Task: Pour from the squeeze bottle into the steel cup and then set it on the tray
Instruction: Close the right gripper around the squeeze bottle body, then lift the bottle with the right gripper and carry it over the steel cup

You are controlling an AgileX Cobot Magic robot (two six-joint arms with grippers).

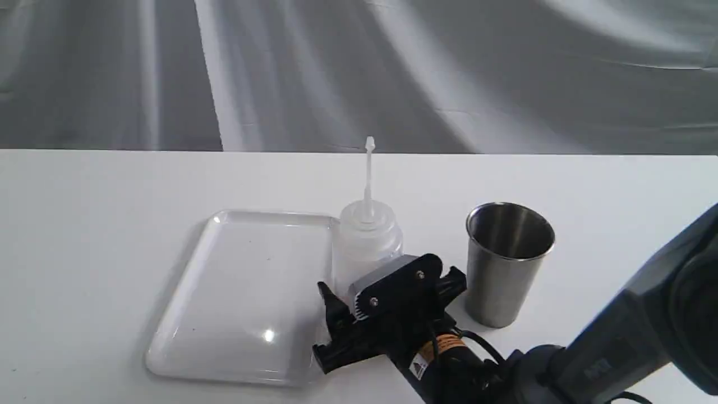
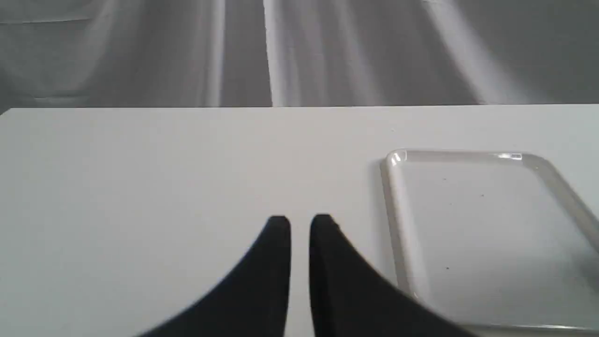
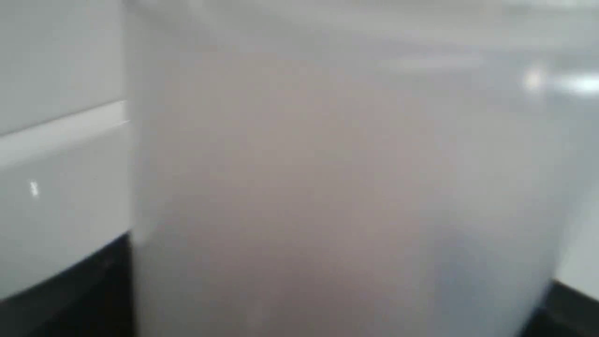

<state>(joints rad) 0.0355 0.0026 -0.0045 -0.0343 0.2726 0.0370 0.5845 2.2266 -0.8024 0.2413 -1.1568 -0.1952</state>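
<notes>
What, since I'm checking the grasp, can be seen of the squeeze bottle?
The squeeze bottle is a translucent white plastic cylinder with a domed shoulder and a long thin nozzle pointing straight up. It stands upright on the table, close beside the tray; the steel cup stands apart on its other side. The right pincer straddles its lower body; whether it presses cannot be told. The blurred right wrist view shows a faint warm tint.

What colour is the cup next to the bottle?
The steel cup is shiny silver-grey, darker inside. The exterior view shows it best.
</notes>
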